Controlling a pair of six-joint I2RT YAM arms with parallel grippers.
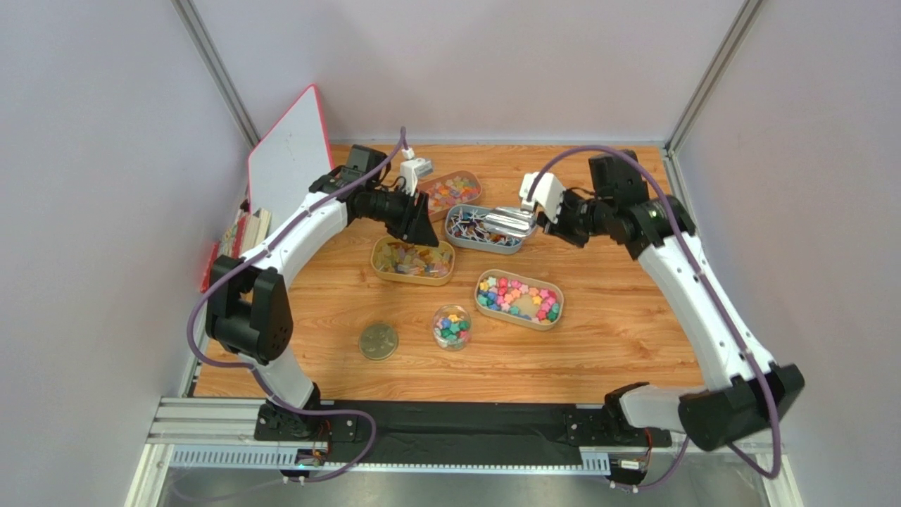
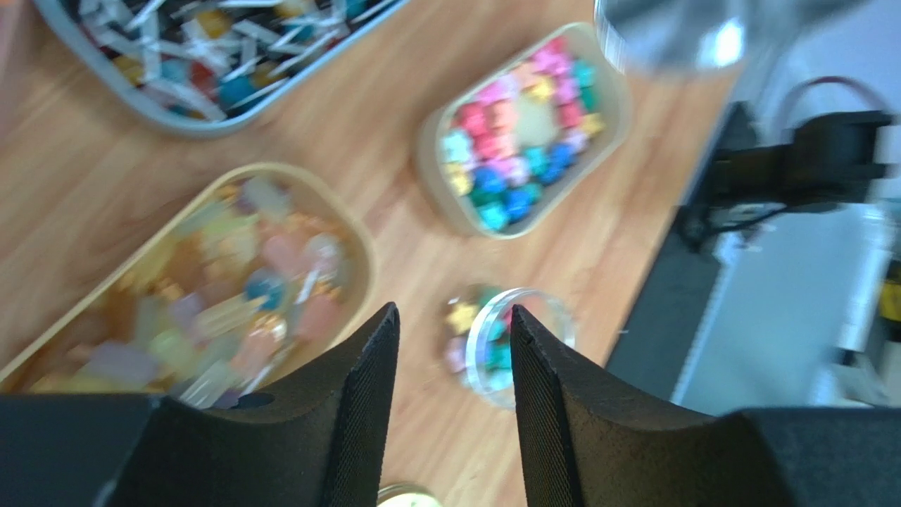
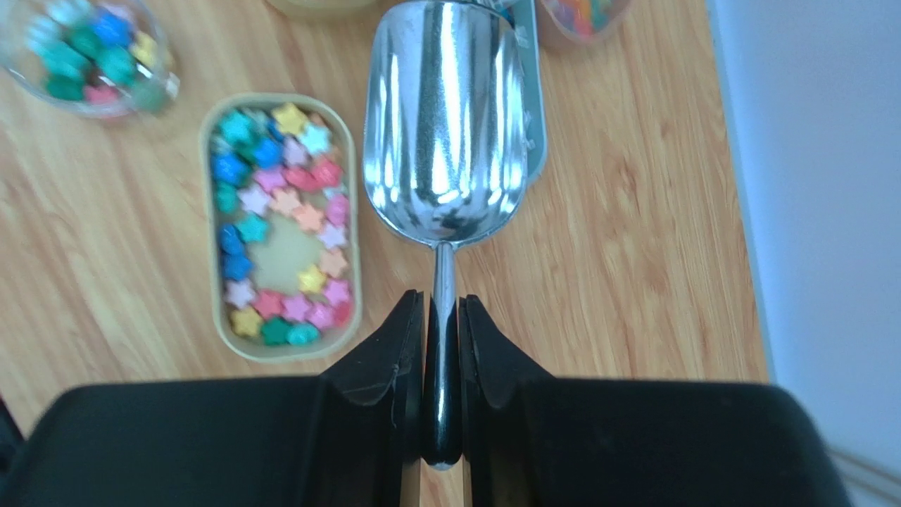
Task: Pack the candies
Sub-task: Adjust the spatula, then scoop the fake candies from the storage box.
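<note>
Candies fill several oval trays: pink, green, yellow and blue star-shaped ones [image 1: 518,298] [image 3: 277,217] [image 2: 521,125], blue-white wrapped ones in a grey tray [image 1: 478,228] [image 2: 206,48], golden-amber ones [image 1: 411,259] [image 2: 212,290], and red-orange ones [image 1: 453,190]. A small clear jar [image 1: 452,326] [image 2: 510,343] [image 3: 90,53] holds some star candies. My left gripper [image 1: 421,230] [image 2: 455,330] hangs open and empty above the amber tray's edge and the jar. My right gripper [image 1: 543,220] [image 3: 442,308] is shut on the handle of a shiny metal scoop [image 1: 507,222] [image 3: 444,116], whose empty bowl hovers by the grey tray.
The jar's round lid [image 1: 379,340] [image 2: 407,496] lies on the wood left of the jar. A white board with a red edge [image 1: 291,158] leans at the back left. Grey walls close in the table on three sides.
</note>
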